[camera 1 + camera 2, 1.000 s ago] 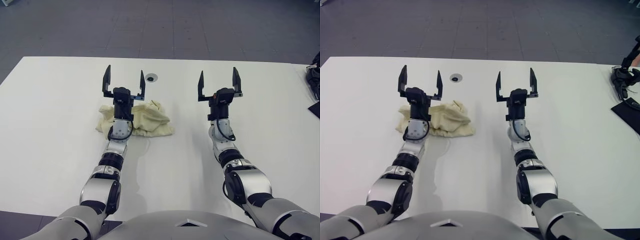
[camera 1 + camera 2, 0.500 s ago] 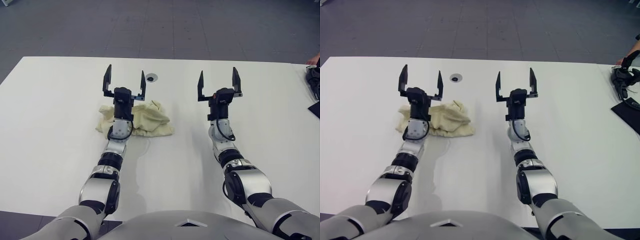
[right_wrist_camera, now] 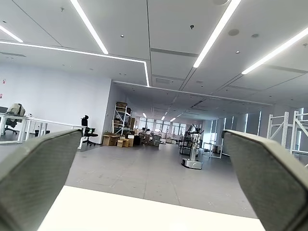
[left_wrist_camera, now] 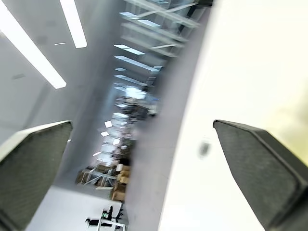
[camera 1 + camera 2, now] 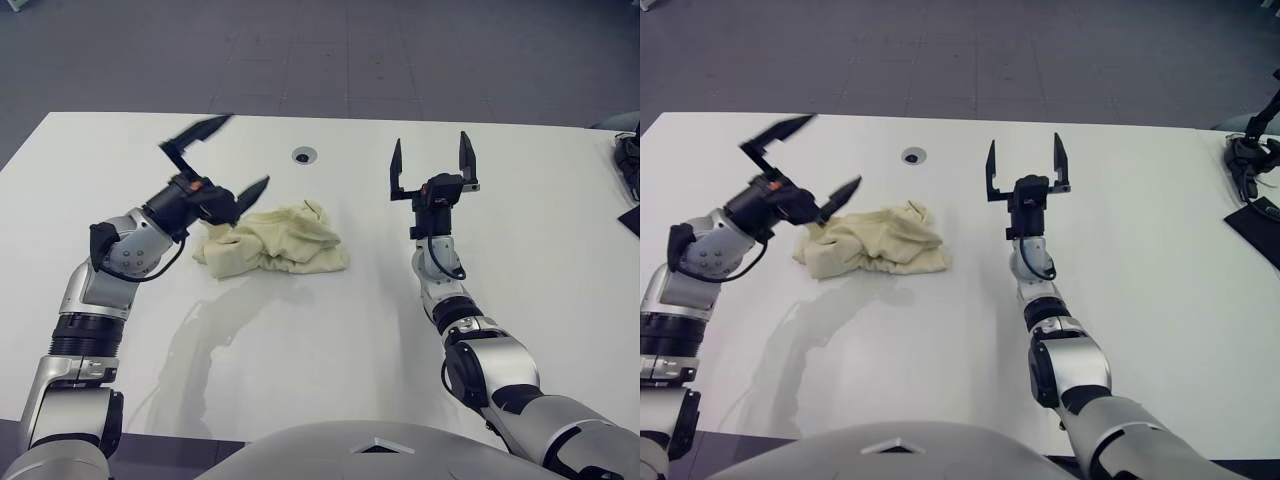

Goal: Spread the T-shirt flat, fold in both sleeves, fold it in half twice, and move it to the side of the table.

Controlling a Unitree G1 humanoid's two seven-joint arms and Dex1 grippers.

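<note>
T-shirt [image 5: 280, 240] lying crumpled mid-frame on worktop [image 5: 330, 340], sleeves indistinguishable. Left claw [image 5: 222, 165], blurred, gaping wide, holding nothing, just beside shirt's left edge. Right claw [image 5: 430, 150] gaping wide, holding nothing, centre-right.

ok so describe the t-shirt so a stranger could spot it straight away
On the big white table, look left of centre, just nearer than the small round port and beside the open left gripper. The T-shirt is a crumpled pale-yellow heap, the only cloth on it.

Both jaws agape; left arm [image 5: 118, 252] angled inward, right arm [image 5: 441, 292] straight ahead.
</note>
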